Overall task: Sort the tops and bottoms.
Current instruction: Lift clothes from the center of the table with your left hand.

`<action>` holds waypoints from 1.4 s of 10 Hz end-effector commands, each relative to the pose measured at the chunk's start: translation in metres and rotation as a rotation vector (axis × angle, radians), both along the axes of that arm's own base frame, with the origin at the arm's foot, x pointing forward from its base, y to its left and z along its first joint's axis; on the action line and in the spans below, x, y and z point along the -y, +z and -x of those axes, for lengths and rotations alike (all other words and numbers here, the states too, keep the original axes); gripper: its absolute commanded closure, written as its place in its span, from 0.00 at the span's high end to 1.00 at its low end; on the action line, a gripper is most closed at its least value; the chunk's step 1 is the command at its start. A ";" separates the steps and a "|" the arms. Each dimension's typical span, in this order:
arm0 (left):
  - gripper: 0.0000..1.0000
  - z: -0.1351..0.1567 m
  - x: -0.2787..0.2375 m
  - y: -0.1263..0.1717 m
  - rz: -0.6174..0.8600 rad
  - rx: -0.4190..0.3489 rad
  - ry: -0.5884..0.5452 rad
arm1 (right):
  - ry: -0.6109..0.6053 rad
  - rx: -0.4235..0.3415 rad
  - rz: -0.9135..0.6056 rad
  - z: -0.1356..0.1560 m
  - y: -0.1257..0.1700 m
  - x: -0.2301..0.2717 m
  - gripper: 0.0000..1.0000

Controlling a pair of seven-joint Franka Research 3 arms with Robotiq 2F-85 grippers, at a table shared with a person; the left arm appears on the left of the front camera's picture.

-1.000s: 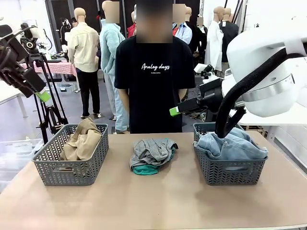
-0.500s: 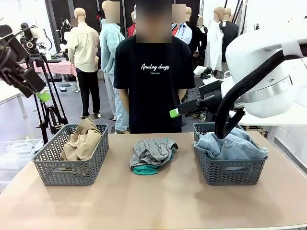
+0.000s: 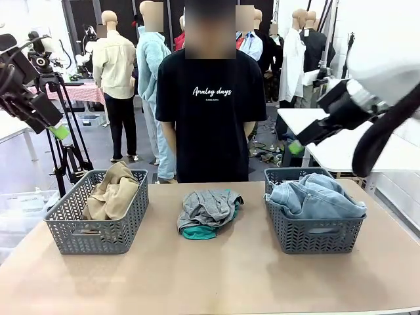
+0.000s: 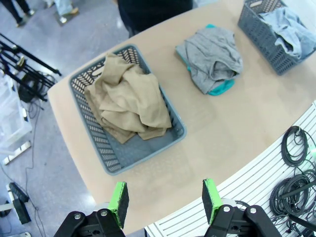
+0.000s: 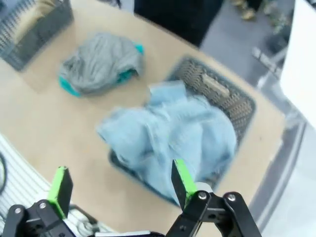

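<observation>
**On the table: one top and the jeans are in baskets, two tops still lie loose**

At the left end of the table [image 3: 216, 282], the left basket [image 3: 72, 231], a dark grey lattice one, holds the tan khaki top [image 3: 113, 191]. It is crumpled and pokes a little above the rim. At the right end, the matching right basket [image 3: 315, 237] holds the light blue jeans [image 3: 315, 199], heaped well above its walls.

Between the two baskets, apart from both, the heather grey top [image 3: 209, 205] sits bunched on the bare tabletop. It lies over the teal green top [image 3: 197, 231], which shows just as an edge on the near and right sides.

By my reckoning the job is about half done. The bottoms have their basket and one top has its own. The grey and teal tops are still to be lifted, most likely into the left basket with the khaki one.

Neither arm is at work on cloth. The left gripper [image 4: 165, 197] hangs high off the near left of the table, fingers spread wide with nothing between them. The right gripper [image 5: 121, 185] hovers high over the right basket, jaws fully apart and empty.

The wrist picture on that side is smeared. A fold of denim seems to spill over the basket's rim there, but I would not swear to it.

The person [image 3: 210, 111] stands at the far edge, arms down, handling nothing.
</observation>
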State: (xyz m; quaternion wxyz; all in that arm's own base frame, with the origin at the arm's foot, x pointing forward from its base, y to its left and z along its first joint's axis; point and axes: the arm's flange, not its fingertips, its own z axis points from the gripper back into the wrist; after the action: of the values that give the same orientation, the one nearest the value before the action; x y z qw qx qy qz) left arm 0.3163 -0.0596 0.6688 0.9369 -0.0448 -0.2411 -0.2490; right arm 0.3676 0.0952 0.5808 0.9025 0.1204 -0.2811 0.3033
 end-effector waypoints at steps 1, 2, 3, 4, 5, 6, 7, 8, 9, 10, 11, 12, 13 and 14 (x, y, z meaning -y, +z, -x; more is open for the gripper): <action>0.78 0.000 -0.001 0.002 -0.005 -0.004 0.008 | 0.015 -0.083 0.007 0.002 0.010 0.004 1.00; 0.78 0.000 -0.001 0.002 -0.005 -0.004 0.008 | -0.007 -0.072 -0.011 0.004 0.009 0.009 1.00; 0.78 0.000 -0.001 0.002 -0.005 -0.004 0.008 | -0.020 -0.074 -0.019 -0.001 0.004 0.007 1.00; 0.78 0.000 0.000 0.000 0.000 0.000 0.000 | -0.004 -0.061 0.031 0.003 0.003 0.018 1.00; 0.78 -0.005 0.023 -0.002 0.015 0.021 -0.040 | -0.004 -0.061 0.031 0.003 0.003 0.018 1.00; 0.78 -0.014 0.050 -0.008 -0.008 0.038 -0.065 | -0.004 -0.061 0.031 0.003 0.003 0.018 1.00; 0.78 -0.021 0.087 -0.016 -0.132 0.072 -0.100 | -0.004 -0.061 0.031 0.003 0.003 0.018 1.00; 0.78 -0.028 0.125 -0.025 -0.226 0.090 -0.183 | -0.004 -0.061 0.031 0.003 0.003 0.018 1.00; 0.78 -0.039 0.157 -0.032 -0.232 0.071 -0.257 | -0.004 -0.061 0.031 0.003 0.003 0.018 1.00; 0.78 -0.052 0.182 -0.046 -0.213 0.053 -0.303 | -0.004 -0.061 0.031 0.003 0.003 0.018 1.00; 0.78 -0.062 0.203 -0.061 -0.205 0.041 -0.325 | -0.004 -0.061 0.031 0.003 0.003 0.018 1.00; 0.78 -0.072 0.221 -0.079 -0.223 0.058 -0.343 | -0.004 -0.061 0.031 0.003 0.003 0.018 1.00; 0.78 -0.088 0.235 -0.099 -0.221 0.040 -0.360 | -0.004 -0.061 0.031 0.003 0.003 0.018 1.00; 0.78 -0.111 0.245 -0.124 -0.216 -0.042 -0.369 | -0.004 -0.061 0.031 0.003 0.003 0.018 1.00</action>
State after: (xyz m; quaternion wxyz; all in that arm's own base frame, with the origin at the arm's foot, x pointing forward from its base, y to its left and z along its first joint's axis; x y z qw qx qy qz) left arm 0.4063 -0.2964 0.5524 0.8737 0.0077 -0.1997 -0.4435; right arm 0.3643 0.0760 0.5852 0.9092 0.1231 -0.2475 0.3114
